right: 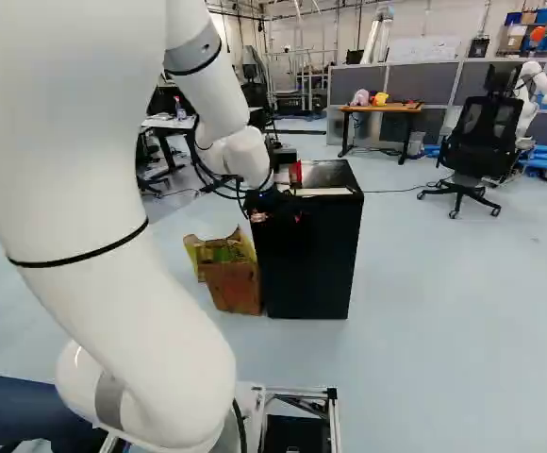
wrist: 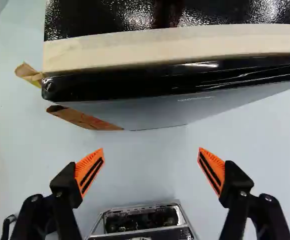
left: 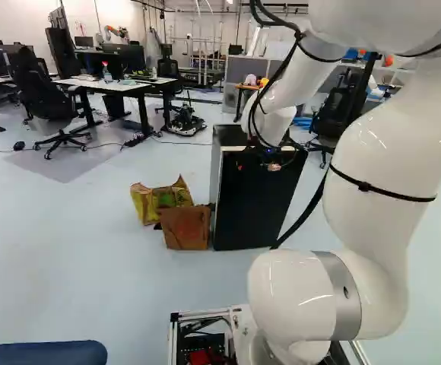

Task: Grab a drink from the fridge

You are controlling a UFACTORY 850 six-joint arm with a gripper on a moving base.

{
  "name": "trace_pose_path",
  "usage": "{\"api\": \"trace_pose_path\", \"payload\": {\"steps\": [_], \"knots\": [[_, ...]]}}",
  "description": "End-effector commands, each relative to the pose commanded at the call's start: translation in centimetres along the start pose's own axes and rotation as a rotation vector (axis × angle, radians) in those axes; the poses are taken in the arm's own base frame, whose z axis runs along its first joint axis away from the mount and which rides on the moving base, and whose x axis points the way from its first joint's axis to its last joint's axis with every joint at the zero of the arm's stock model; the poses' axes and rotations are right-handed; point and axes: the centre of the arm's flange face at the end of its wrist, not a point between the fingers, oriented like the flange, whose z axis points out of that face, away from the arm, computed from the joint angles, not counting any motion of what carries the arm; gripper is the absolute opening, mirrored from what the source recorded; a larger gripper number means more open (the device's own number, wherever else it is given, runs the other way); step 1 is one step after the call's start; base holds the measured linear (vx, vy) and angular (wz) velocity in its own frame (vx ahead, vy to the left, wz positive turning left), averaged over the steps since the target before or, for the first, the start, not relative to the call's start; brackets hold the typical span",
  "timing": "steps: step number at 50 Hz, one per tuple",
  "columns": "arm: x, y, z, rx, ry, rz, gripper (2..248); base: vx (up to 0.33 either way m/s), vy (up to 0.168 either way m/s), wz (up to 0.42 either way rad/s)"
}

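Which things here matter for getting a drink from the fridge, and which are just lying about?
For the job:
black fridge
open tool, near the fridge's top edge
No drink shows.

Just lying about:
brown bag and yellow bag, beside the fridge
office chair
wooden table

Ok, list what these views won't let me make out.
Fridge contents: every view, hidden by its closed front.
Red thing at the fridge's top: right base view, too small to identify.
End effector: left base view, lost against the dark fridge.
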Motion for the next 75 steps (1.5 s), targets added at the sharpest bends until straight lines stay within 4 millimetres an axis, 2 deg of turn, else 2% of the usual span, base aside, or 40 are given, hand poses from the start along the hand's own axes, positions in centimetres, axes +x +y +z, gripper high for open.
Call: {"api": "trace_pose_path", "payload": {"steps": [18,75], "knots": [[-0.7,0.2,-1.0,-0.003,0.099,0.004,247,0.0,0.0,0.0],[2.6,0.3,-1.5,-0.004,0.433,0.005,247,0.0,0.0,0.0]]}}
